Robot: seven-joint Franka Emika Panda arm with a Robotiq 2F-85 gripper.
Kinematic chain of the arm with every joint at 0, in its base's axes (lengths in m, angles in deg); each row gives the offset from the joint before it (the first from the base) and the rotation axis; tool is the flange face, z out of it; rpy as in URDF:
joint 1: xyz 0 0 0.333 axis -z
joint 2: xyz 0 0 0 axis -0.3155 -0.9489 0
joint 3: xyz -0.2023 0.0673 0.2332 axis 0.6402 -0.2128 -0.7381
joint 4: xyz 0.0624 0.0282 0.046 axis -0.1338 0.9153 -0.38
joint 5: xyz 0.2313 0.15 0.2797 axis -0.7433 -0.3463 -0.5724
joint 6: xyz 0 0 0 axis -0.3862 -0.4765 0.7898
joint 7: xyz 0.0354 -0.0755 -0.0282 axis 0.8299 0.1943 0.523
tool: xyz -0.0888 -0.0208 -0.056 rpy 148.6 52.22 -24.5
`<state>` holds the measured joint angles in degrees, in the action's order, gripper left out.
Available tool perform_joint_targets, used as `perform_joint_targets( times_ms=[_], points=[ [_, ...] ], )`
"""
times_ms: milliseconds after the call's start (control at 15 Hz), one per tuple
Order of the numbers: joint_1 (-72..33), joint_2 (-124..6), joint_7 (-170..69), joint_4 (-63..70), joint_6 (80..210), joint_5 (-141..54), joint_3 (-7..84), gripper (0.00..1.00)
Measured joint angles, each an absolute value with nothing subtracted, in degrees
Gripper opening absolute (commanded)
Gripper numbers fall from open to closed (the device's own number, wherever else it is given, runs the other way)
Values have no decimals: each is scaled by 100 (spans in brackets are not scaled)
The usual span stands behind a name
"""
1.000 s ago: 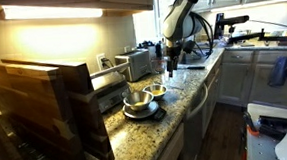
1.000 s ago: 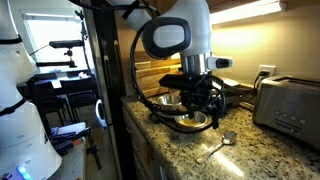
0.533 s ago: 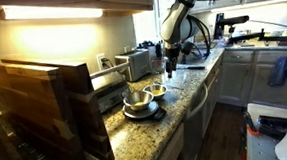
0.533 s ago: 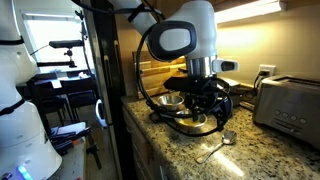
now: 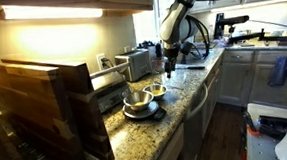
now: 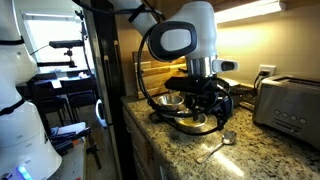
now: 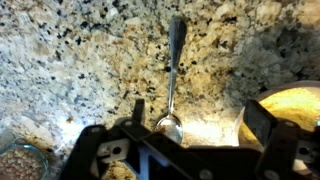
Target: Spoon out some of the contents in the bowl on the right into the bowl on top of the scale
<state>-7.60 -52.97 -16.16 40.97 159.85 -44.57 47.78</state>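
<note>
Here the spoon (image 7: 175, 75) lies flat on the surface (image 7: 70, 60), untouched, under the wide-spread fingers (image 7: 260, 128). Its scoop sits between them and its handle runs straight away, crosswise to their closing line.

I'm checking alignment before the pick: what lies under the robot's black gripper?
A silver metal spoon lies on the speckled granite counter below the open gripper, bowl end nearest it. The counter directly beneath the gripper's body is covered from view.
</note>
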Motion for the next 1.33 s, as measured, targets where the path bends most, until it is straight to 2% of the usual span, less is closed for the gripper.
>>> perform_joint_targets(
  times_ms=[800,1333],
  points=[
    [-655,-5654,-1690,3684,15956,-4456,4705,100],
    [-612,-5911,-1891,3615,15964,-4592,4345,100]
  ],
)
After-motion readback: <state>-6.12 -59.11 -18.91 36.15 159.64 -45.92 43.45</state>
